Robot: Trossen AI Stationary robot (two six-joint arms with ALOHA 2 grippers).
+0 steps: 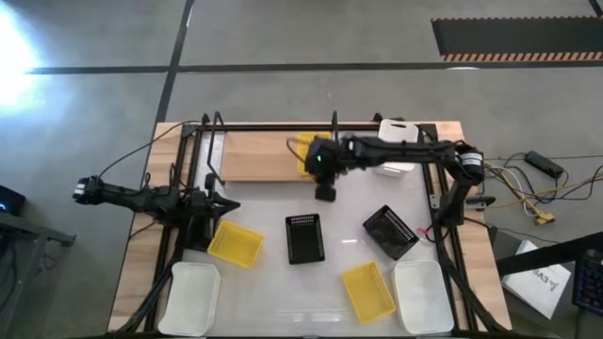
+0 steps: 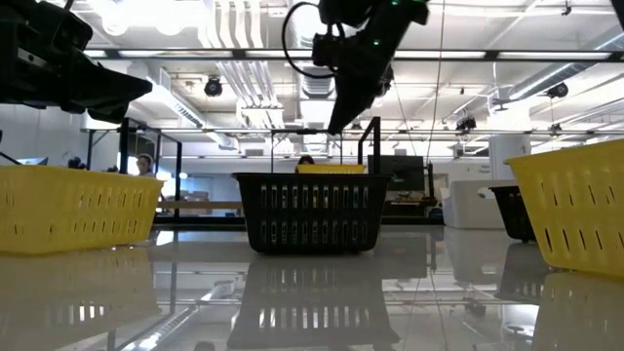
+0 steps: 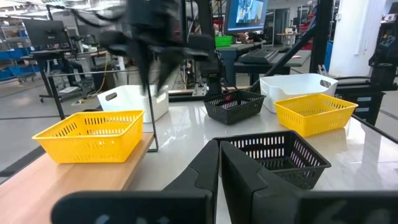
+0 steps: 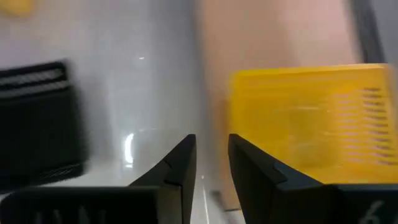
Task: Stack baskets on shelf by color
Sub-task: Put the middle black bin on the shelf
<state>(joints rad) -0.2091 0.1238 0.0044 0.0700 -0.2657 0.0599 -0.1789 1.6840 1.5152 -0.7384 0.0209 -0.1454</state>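
Observation:
The shelf [image 1: 259, 155] is a light wooden board in a black wire frame at the table's far side. One yellow basket [image 1: 303, 149] rests flat on the board and also shows in the right wrist view [image 4: 311, 118]. A white basket [image 1: 396, 132] stands farther right on the tabletop. My right gripper [image 1: 325, 193] hangs just in front of the shelf's near edge, beside the yellow basket. Its fingers [image 4: 211, 155] are slightly apart and empty. My left gripper [image 1: 229, 205] is shut and empty at the table's left, and also shows in its own wrist view [image 3: 219, 163].
On the white tabletop lie a yellow basket [image 1: 236, 243], a black basket [image 1: 304, 237], a tilted black basket [image 1: 391, 231], another yellow basket [image 1: 367, 287] and two white baskets [image 1: 193, 297] [image 1: 424, 294] near the front edge. The shelf's upright posts [image 1: 334, 122] stand around the board.

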